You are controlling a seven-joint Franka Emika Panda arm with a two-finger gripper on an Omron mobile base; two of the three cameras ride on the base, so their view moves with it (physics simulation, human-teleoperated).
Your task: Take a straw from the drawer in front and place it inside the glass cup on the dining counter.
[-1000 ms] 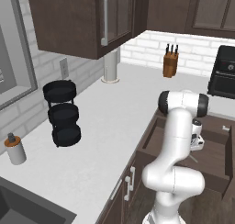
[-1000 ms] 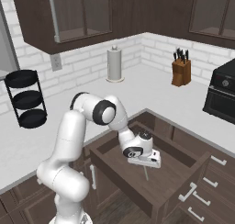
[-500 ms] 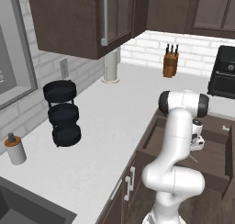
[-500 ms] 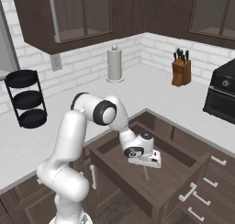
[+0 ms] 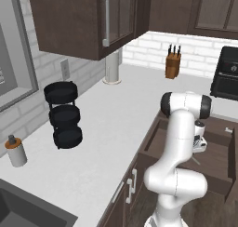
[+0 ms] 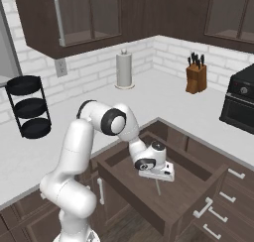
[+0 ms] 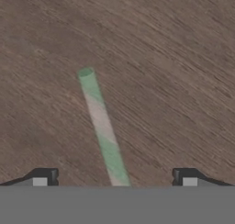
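Big white table (image 5: pixel 107 128) sweeping along the brick wall and round the corner, dark cabinets (image 5: pixel 88 21) hanging above it. The white arm (image 6: pixel 94 137) bends down off the base and reaches into the drawer (image 6: pixel 198 196), which stands pulled wide out from under the table, brown floor showing inside. On the right, the black oven (image 6: pixel 240 104) sits against the wall. Over on the table, a black three-tier rack (image 5: pixel 64 114) stands near the wall, a paper towel roll (image 6: pixel 124 70) upright further along, a knife block (image 6: pixel 196 77) in the corner, and a small canister (image 5: pixel 16 151) close to the sink edge.

Down in the drawer now: the claw (image 6: pixel 158 179) hangs low over the wooden floor, jaws spread wide, nothing between them. In the hand view the two dark fingertips (image 7: pixel 46 176) stand well apart at the bottom, and the straw (image 7: pixel 103 129) lies flat on the drawer floor, running up between them, pale with a greenish tint. From the right base view the straw (image 6: pixel 158 187) pokes out as a thin sliver just below the claw.
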